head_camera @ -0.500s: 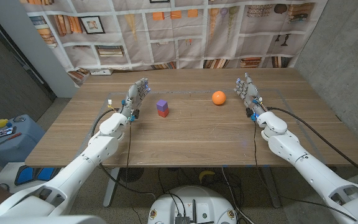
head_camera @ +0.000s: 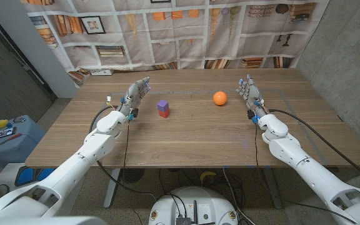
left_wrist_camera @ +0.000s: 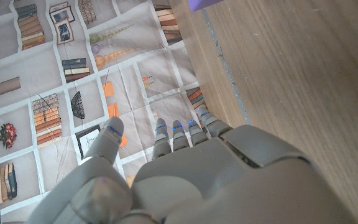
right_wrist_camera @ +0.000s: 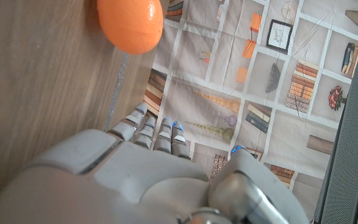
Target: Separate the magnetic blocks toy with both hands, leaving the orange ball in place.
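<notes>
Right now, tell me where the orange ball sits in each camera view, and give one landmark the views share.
Head view: the orange ball lies on the wooden table, just inside the right hand.
Left wrist view: not in it.
Right wrist view: the ball sits at the picture's top edge, beyond the right hand.
Shared landmark: the bookshelf-print backdrop.

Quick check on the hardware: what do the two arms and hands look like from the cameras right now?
Both arms are glossy white, rounded shells with black cables trailing off them. The left hand and right hand are grey, with small blue marks on the fingers; the wrist views show smooth, light grey plates on their palms.
</notes>
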Robot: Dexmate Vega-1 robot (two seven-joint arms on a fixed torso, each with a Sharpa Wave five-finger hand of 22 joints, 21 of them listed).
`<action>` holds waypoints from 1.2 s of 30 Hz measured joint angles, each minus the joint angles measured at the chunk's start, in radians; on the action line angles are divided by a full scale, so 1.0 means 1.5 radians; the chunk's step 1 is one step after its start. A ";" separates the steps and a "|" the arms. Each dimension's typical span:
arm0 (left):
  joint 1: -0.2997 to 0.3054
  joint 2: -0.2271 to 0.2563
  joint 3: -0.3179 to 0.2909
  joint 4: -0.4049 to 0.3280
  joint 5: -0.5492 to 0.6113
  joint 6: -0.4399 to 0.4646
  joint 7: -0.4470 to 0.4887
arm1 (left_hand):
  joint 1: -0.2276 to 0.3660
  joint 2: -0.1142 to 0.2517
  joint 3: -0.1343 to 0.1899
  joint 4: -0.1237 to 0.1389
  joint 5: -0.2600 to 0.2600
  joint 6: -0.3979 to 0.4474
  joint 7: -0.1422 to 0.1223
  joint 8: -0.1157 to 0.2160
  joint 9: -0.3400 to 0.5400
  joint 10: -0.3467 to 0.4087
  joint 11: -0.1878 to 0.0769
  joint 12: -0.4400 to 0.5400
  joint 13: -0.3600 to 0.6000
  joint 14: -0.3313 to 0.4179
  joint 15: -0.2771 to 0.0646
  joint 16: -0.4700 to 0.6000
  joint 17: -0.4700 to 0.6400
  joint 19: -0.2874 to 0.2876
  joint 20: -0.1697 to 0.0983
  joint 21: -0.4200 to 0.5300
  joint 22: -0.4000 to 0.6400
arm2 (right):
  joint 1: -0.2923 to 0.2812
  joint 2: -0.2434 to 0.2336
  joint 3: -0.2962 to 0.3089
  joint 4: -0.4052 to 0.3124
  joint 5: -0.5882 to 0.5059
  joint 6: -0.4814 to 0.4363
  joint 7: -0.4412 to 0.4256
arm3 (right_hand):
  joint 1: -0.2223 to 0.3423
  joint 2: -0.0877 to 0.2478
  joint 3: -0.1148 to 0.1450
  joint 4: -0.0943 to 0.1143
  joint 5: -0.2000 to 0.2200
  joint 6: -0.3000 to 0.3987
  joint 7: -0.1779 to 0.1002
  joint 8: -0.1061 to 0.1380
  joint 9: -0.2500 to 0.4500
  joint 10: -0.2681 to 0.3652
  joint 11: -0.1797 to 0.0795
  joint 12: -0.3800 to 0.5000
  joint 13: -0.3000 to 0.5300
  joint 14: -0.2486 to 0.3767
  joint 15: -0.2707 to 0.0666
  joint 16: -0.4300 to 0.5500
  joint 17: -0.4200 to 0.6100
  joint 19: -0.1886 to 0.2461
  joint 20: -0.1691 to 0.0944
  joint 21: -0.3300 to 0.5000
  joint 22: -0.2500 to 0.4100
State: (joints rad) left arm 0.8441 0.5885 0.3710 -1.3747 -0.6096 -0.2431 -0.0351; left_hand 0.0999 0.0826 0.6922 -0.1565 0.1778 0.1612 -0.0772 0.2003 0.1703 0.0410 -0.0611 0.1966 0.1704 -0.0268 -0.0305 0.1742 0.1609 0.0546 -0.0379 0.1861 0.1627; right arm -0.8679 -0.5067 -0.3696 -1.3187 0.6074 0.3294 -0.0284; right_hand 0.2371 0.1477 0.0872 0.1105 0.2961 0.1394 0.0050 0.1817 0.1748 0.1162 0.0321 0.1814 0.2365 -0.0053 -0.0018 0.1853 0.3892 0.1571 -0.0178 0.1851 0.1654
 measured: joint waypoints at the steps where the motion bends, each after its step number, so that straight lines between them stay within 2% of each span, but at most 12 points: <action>1: 0.000 0.001 0.000 -0.002 0.001 0.001 0.000 | 0.007 0.000 0.002 -0.004 0.000 0.005 -0.001 0.000 0.000 0.003 -0.003 0.000 0.000 0.001 -0.001 0.000 0.000 0.004 0.000 0.000 0.000 | 0.000 -0.001 0.000 -0.001 0.000 0.000 -0.001 | 0.000 0.000 0.000 0.000 0.000 0.000 0.000 0.000 0.000 0.000 0.000 0.000 -0.001 0.000 0.000 0.000 0.000 0.000 0.000 0.000 0.000; 10: 0.015 0.055 -0.006 -0.068 0.032 0.032 0.017 | 0.038 -0.014 0.007 -0.021 0.000 0.042 -0.014 0.010 0.000 0.015 -0.015 0.000 0.003 0.011 -0.001 0.000 0.000 0.013 0.001 0.000 0.000 | -0.008 -0.010 0.003 -0.015 -0.008 -0.005 -0.011 | 0.000 0.000 0.006 0.000 0.000 0.000 0.000 0.000 0.000 0.002 -0.002 0.000 -0.006 0.000 0.000 0.000 -0.006 0.004 -0.004 0.000 0.000; 14: 0.015 0.055 -0.006 -0.068 0.044 0.041 0.021 | 0.050 -0.020 0.008 -0.022 0.000 0.050 -0.020 0.010 0.000 0.021 -0.021 0.000 0.003 0.012 0.000 0.000 0.000 0.013 0.001 0.000 0.000 | -0.010 -0.011 0.004 -0.018 -0.008 -0.005 -0.011 | 0.006 0.006 0.006 0.000 0.000 0.000 0.000 0.000 0.000 0.002 -0.002 0.000 -0.008 -0.001 -0.001 0.000 -0.008 0.004 -0.004 0.000 0.000; 15: 0.024 0.080 -0.012 -0.097 0.046 0.044 0.022 | 0.051 -0.021 0.008 -0.022 0.000 0.053 -0.023 0.010 0.000 0.023 -0.023 0.000 0.003 0.012 0.000 0.000 0.000 0.013 0.001 0.000 0.000 | -0.010 -0.012 0.004 -0.019 -0.009 -0.005 -0.014 | 0.008 0.008 0.006 0.000 0.000 0.000 0.000 0.000 0.000 0.002 -0.002 0.000 -0.009 -0.001 -0.001 0.000 -0.009 0.004 -0.004 0.000 0.000; 17: 0.024 0.080 -0.012 -0.097 0.053 0.050 0.023 | 0.055 -0.025 0.008 -0.022 0.000 0.059 -0.029 0.010 0.001 0.025 -0.025 0.000 0.003 0.012 0.000 0.000 0.000 0.013 0.001 0.000 0.000 | -0.011 -0.013 0.005 -0.019 -0.009 -0.005 -0.014 | 0.008 0.008 0.008 -0.002 0.000 0.000 0.000 0.000 0.000 0.002 -0.002 0.000 -0.009 -0.001 -0.001 0.000 -0.009 0.004 -0.004 0.000 0.000; 18: 0.030 0.099 -0.016 -0.117 0.055 0.052 0.023 | 0.057 -0.027 0.008 -0.022 0.000 0.060 -0.030 0.010 0.002 0.024 -0.025 0.000 0.003 0.012 0.000 0.000 0.001 0.013 0.001 0.000 0.000 | -0.011 -0.013 0.005 -0.019 -0.010 -0.005 -0.015 | 0.008 0.008 0.008 -0.002 0.000 0.000 0.000 0.000 0.000 0.002 -0.002 0.000 -0.009 -0.001 -0.001 0.000 -0.009 0.004 -0.004 0.000 0.000; 19: 0.030 0.099 -0.016 -0.117 0.058 0.057 0.023 | 0.060 -0.030 0.008 -0.022 0.000 0.062 -0.032 0.010 0.003 0.022 -0.027 0.000 0.003 0.012 0.000 0.000 0.003 0.013 0.001 0.000 0.000 | -0.011 -0.013 0.006 -0.019 -0.010 -0.005 -0.015 | 0.008 0.008 0.009 -0.003 0.000 0.000 0.000 0.000 0.000 0.002 -0.002 0.000 -0.010 -0.001 -0.001 0.000 -0.010 0.004 -0.004 0.000 0.000; 22: 0.037 0.132 -0.021 -0.148 0.070 0.071 0.022 | 0.069 -0.039 0.008 -0.022 0.000 0.064 -0.040 0.010 0.003 0.022 -0.033 0.000 0.003 0.012 0.000 0.000 0.003 0.013 0.001 0.000 0.000 | -0.012 -0.014 0.006 -0.019 -0.010 -0.005 -0.015 | 0.008 0.008 0.009 -0.003 0.000 0.000 0.000 0.000 0.000 0.002 -0.002 0.000 -0.012 -0.001 -0.001 0.000 -0.012 0.004 -0.004 0.000 0.000; 26: 0.039 0.145 -0.022 -0.160 0.090 0.093 0.020 | 0.082 -0.047 0.008 -0.022 0.000 0.066 -0.051 0.010 0.003 0.025 -0.044 0.000 0.003 0.012 0.000 0.000 0.003 0.013 0.001 0.000 0.000 | -0.016 -0.017 0.009 -0.020 -0.010 -0.004 -0.015 | 0.008 0.008 0.011 0.000 0.000 0.000 0.000 0.000 0.000 0.005 0.000 0.003 -0.015 -0.001 -0.001 0.000 -0.015 0.004 -0.004 0.000 0.000; 27: 0.040 0.167 -0.024 -0.181 0.095 0.097 0.020 | 0.083 -0.047 0.008 -0.022 0.000 0.066 -0.054 0.010 0.003 0.024 -0.045 0.000 0.003 0.012 0.000 0.000 0.003 0.014 0.000 0.000 0.000 | -0.017 -0.017 0.010 -0.021 -0.010 -0.001 -0.015 | 0.008 0.008 0.011 0.000 0.000 0.000 0.000 0.000 0.000 0.006 0.001 0.003 -0.015 -0.001 -0.001 0.000 -0.015 0.004 -0.004 0.000 0.000; 33: 0.039 0.212 -0.025 -0.224 0.132 0.134 0.019 | 0.097 -0.053 0.011 -0.025 0.003 0.070 -0.064 0.010 0.003 0.024 -0.045 0.000 0.003 0.016 -0.004 0.000 0.003 0.019 0.002 0.000 0.000 | -0.022 -0.019 0.013 -0.022 -0.008 0.005 -0.013 | 0.008 0.008 0.013 -0.002 0.000 0.000 0.000 0.000 0.000 0.006 0.001 0.003 -0.018 -0.001 -0.001 0.000 -0.018 0.003 -0.004 0.000 0.000; 36: 0.038 0.222 -0.025 -0.236 0.155 0.159 0.018 | 0.101 -0.057 0.011 -0.025 0.003 0.068 -0.067 0.010 0.003 0.024 -0.045 0.000 0.003 0.016 -0.004 0.000 0.003 0.019 0.002 0.000 0.000 | -0.025 -0.020 0.015 -0.022 -0.007 0.007 -0.011 | 0.008 0.008 0.013 -0.002 0.000 0.000 0.000 0.000 0.000 0.006 0.001 0.003 -0.019 -0.001 -0.001 0.000 -0.018 0.003 -0.004 0.000 0.000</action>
State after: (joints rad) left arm 0.9011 0.9220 0.3329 -1.7281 -0.3764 -0.0052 -0.0081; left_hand 0.2507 -0.0024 0.7079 -0.1936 0.1817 0.2628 -0.1775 0.2160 0.1749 0.0765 -0.1288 0.1965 0.1747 -0.0032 -0.0358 0.1742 0.1655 0.0831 -0.0344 0.1860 0.1630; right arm -0.9047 -0.5370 -0.3476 -1.3516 0.5974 0.3398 -0.0455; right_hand 0.2490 0.1596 0.1069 0.1077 0.2959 0.1392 0.0051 0.1816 0.1745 0.1252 0.0340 0.1856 0.2082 -0.0071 -0.0036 0.1853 0.3616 0.1624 -0.0231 0.1851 0.1652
